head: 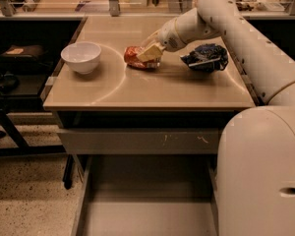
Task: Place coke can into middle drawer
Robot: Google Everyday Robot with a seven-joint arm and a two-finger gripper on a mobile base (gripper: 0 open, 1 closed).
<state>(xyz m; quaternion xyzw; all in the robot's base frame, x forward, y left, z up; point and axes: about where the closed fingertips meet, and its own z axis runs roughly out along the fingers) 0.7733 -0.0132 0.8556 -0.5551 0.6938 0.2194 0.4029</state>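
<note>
The coke can lies on its side on the tan counter top, near the middle at the back. My gripper reaches in from the right and sits down on the can's right end, touching it. The can rests on the counter. The middle drawer is pulled open at the bottom of the view, below the counter, and its flat grey floor is bare. My arm's white body covers the drawer's right side.
A white bowl stands at the counter's left. A blue and white chip bag lies right of the gripper. A shut grey drawer front with scratch marks sits above the open drawer. Dark shelving stands at the left.
</note>
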